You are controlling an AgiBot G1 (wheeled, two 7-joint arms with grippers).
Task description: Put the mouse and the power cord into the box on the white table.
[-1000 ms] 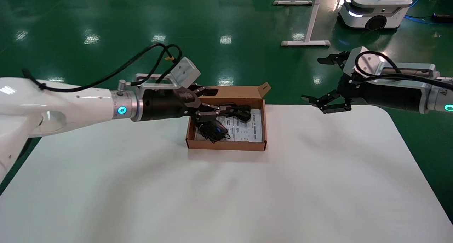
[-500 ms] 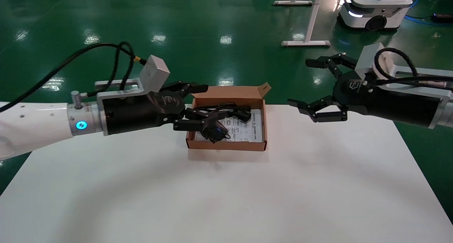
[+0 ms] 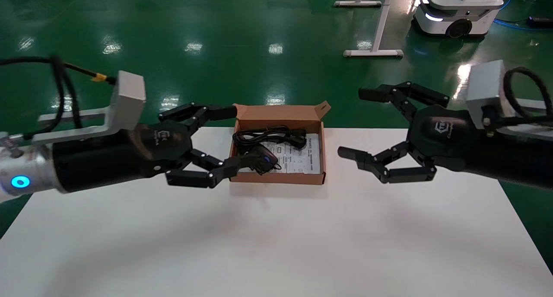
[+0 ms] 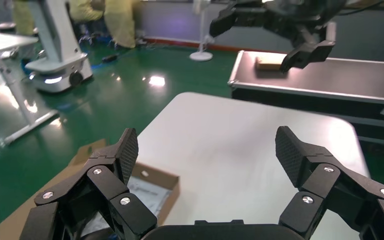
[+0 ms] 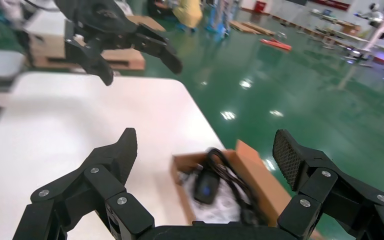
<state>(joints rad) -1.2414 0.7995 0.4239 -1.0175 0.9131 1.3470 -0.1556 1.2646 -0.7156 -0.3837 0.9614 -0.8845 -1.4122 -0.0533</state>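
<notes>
Left gripper [image 3: 218, 145]: jaws spread wide, nothing held, hanging well above the left wall of the box [image 3: 276, 178]; lower finger tip overlaps that wall in the head view, but with a clear gap. Right gripper [image 3: 367, 128]: jaws likewise spread wide and empty, above the white table [image 3: 276, 245] near its far edge, apart from the right wall of the box.

Box at the middle of the table's far edge, flap lid up. Inside: mouse [image 3: 262, 158] at the near-left corner on the printed sheet; power cord [image 3: 270, 137] coiled along the far side, plug toward the right. Both items judged to be in; packing looks essentially done.

Risks from here:
- Left lower finger snagging the left wall on any move back down to the box; light cardboard likely to slide or tip, spilling the contents.
- Cord loops standing proud of the rim; a passing finger could hook one and drag the cord back out.
- Thin mouse cable, position unclear, could catch the same way.
</notes>
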